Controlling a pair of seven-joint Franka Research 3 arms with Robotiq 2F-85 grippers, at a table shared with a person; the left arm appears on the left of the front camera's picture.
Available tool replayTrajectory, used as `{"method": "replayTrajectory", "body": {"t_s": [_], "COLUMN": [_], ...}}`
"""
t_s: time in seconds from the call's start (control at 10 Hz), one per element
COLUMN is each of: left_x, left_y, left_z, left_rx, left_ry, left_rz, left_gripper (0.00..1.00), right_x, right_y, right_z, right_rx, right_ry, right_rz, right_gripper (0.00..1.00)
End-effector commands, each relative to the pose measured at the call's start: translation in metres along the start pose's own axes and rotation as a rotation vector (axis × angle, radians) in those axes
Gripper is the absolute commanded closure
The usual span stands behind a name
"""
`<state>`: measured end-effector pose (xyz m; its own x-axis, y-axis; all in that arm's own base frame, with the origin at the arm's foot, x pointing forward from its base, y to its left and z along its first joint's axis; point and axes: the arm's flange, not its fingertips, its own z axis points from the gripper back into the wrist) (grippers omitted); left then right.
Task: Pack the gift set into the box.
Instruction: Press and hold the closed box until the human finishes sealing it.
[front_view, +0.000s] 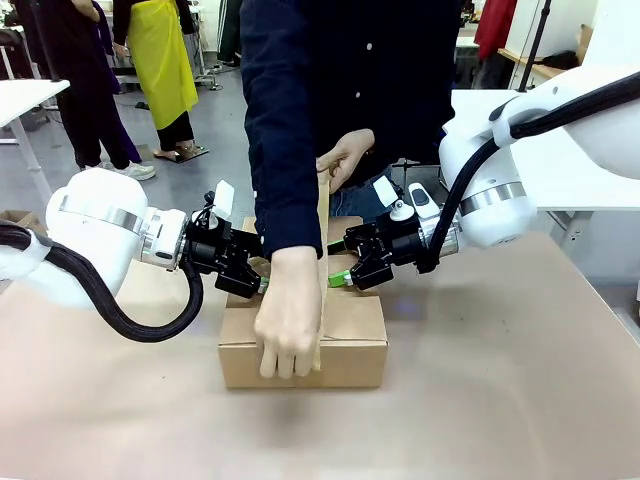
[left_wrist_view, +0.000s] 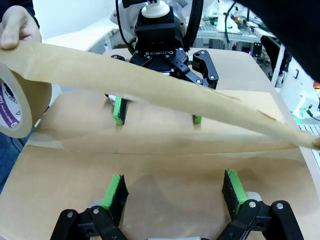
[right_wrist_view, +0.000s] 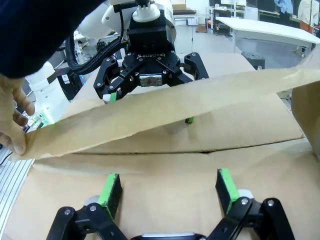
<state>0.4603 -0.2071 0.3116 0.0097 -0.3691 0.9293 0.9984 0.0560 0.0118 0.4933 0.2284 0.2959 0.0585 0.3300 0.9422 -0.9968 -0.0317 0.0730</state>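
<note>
**Box closed on the desk, tape stretched over its seam**

Box (front_view: 303, 340) sits in the middle of the desk (front_view: 500, 400), its top flaps folded shut. The left gripper (front_view: 262, 284) presses its green pads on the flap at the box's left side, jaws spread wide and holding nothing. The right gripper (front_view: 338, 278) does the same from the box's right side, jaws also wide and empty. Above the box's centre seam a person's hand (front_view: 289, 325) pins a strip of brown tape (left_wrist_view: 150, 90) at the near edge, while the other hand (front_view: 345, 158) holds the tape roll (left_wrist_view: 17, 107) above the far edge.
</note>
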Motion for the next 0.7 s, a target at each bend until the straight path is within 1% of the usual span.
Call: {"method": "replayTrajectory", "body": {"t_s": [0.0,0.6], "left_x": [-0.0034,-0.0034], "left_y": [-0.0011,-0.0011], "left_z": [-0.0006,-0.0006], "left_rx": [0.0,0.0], "left_ry": [0.002,0.002], "left_rz": [-0.01,-0.01], "left_gripper": [0.0,0.0], "right_x": [-0.0026,-0.0026], "right_y": [0.0001,0.0001], "right_z": [-0.0007,-0.0007], "right_rx": [-0.002,-0.002], "right_ry": [0.006,0.006], "right_rz": [-0.003,-0.003], "right_gripper": [0.0,0.0]}}
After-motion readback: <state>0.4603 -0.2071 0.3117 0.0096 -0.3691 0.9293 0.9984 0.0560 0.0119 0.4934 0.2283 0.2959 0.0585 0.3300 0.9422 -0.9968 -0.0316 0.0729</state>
